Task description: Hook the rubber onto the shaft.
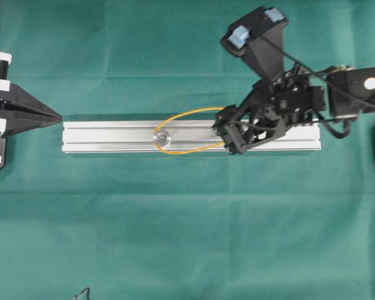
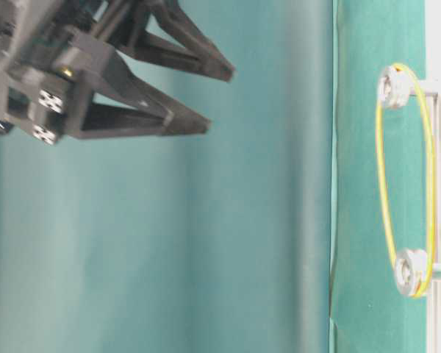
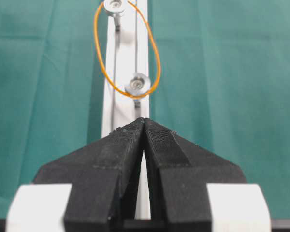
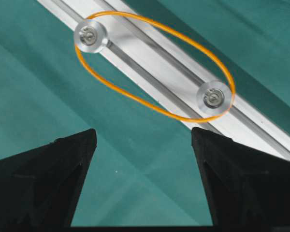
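The rubber band [image 4: 150, 63] is sitting looped around both round-headed shafts on the aluminium rail [image 1: 106, 137], one shaft [image 4: 90, 36] at about ten o'clock in the right wrist view and the other shaft [image 4: 212, 98] at about three o'clock, so the loop is stretching into a long oval between them. In the table-level view the band is lying in the groove of each shaft head, which is probably why it is staying put without any help. The right gripper [image 4: 145, 145] is hanging above the rail with its jaws standing wide apart and nothing between them, the band lying clear of both fingers; judging by this, the hooking looks done and the gripper has no reason to be closing. The left gripper [image 3: 144, 124] is resting with its jaws pressed together and empty, pointing along the rail from its six o'clock end in the left wrist view, apart from the band and the nearer shaft. The green cloth [image 1: 175, 237] is lying under the rail, probably giving it a soft, steady base.
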Robot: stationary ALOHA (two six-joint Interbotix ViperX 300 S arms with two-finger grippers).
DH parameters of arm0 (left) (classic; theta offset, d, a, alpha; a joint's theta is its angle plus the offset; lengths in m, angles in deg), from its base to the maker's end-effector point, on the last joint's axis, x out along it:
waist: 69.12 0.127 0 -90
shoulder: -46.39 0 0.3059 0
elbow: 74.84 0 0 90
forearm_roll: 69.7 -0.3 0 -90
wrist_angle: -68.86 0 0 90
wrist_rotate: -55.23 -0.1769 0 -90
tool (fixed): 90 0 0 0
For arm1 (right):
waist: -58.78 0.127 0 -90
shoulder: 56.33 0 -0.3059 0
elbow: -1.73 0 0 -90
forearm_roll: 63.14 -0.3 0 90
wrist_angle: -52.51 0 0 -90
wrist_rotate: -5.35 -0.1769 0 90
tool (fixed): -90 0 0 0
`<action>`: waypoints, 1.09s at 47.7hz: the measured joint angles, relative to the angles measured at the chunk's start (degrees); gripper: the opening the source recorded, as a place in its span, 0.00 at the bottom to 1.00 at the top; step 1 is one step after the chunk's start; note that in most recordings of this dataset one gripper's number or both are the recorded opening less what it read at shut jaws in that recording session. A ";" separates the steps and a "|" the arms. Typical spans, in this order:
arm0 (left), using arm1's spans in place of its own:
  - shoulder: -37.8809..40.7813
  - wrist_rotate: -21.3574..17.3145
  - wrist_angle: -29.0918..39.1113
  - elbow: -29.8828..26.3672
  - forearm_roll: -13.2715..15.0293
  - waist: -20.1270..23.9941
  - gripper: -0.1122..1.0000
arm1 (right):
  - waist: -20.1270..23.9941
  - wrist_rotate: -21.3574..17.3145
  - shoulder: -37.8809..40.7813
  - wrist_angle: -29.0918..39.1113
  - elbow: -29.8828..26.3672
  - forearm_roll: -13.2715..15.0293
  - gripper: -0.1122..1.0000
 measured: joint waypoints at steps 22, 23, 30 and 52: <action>-0.09 0.00 0.00 0.00 0.09 0.00 0.10 | 0.00 5.10 -0.88 0.09 0.70 0.09 0.88; -0.09 0.00 0.00 0.00 0.09 0.00 0.10 | 0.00 5.89 -0.88 0.09 0.70 0.09 0.88; -0.09 0.00 0.00 0.00 0.00 0.00 0.10 | 0.00 13.18 -0.88 0.00 0.70 0.09 0.88; -0.09 0.00 0.00 0.00 0.09 0.00 0.10 | 0.09 35.68 -0.88 0.88 0.70 0.09 0.88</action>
